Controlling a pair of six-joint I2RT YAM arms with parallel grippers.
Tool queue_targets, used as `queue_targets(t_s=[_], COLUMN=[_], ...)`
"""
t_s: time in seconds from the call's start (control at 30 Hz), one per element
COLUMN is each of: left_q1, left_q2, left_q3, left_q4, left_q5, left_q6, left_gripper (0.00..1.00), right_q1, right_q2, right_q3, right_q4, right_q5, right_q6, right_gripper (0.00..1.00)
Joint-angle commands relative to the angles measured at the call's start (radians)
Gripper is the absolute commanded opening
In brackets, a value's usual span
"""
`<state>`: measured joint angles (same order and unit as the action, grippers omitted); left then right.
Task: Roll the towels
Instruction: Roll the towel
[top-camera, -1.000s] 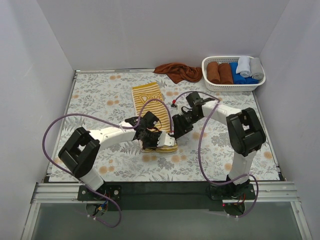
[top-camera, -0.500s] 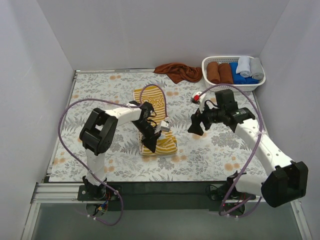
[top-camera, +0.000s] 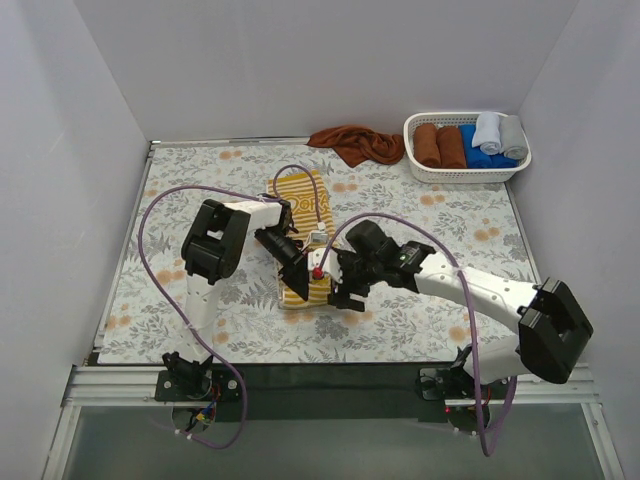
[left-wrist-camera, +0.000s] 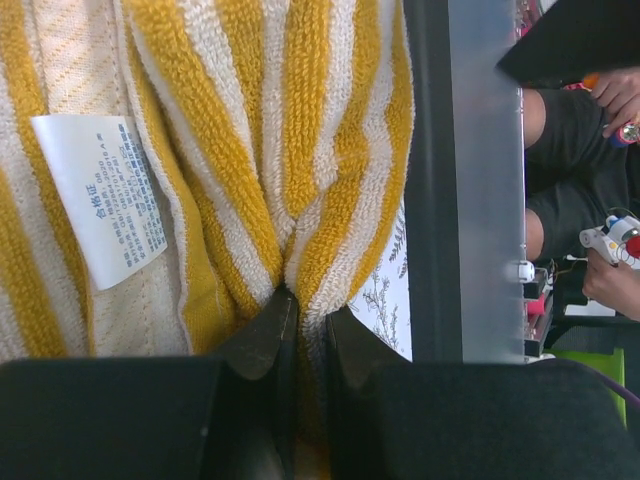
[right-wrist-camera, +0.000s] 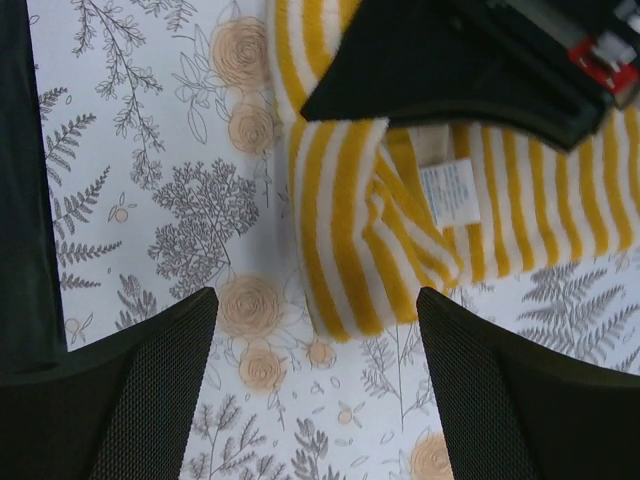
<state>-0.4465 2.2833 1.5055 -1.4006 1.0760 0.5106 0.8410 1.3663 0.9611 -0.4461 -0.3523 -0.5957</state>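
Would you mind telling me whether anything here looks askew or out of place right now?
The rust-brown towel lies in a crumpled heap at the far edge of the table, beside the basket. The striped yellow towel sits slanted, its near end bunched where the left gripper pinches it.

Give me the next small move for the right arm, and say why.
Probably lower the right hand onto the striped towel's near edge and close. It hangs open above that edge, while the left hand is shut on a pinch of the same end; two grips would likely start the roll evenly.
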Motion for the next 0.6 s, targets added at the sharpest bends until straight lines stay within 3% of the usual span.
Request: queue_targets(t_s=[0.0,0.27,0.37,0.4,0.47,0.53,0.57], left_q1=[0.011,0.034,0.042,0.043,0.051,0.057,0.066], left_q2=[0.036,0.036,0.015,0.005,-0.025,-0.045,-0.070], left_q3=[0.002,0.030,0.027,0.018,0.009,-0.010,-0.016], left_q4=[0.008,0.008,0.009,0.009,0.012,0.014,0.014], left_q5=[-0.106,-0.093,-0.079,-0.076,-0.070,-0.051,-0.044], left_q6=[0.059,0.062,0.078,0.092,0.103,0.123,0.126], left_gripper=[0.03,0.06,0.09,0.10,0.13,0.14,0.15], right_q1=[0.088,0.142,0.135,0.130,0.109,0.095,0.077], right_q2=[0.020,0.191,0.241,0.246,0.258,0.283,0.292], right_q3=[-0.028,-0.070,-0.073,-0.073,-0.070,-0.036,-0.018], right_q4=[0.190,0.294,0.294,0.294,0.278,0.239,0.183], right_q5=[0.113,0.151,0.156,0.139,0.112,0.060,0.035], right_q6=[-0.088,-0.142,-0.138,-0.135,-0.121,-0.112,-0.105], right_gripper=[0.73,0.66,0.48,0.34,0.21,0.02,0.01])
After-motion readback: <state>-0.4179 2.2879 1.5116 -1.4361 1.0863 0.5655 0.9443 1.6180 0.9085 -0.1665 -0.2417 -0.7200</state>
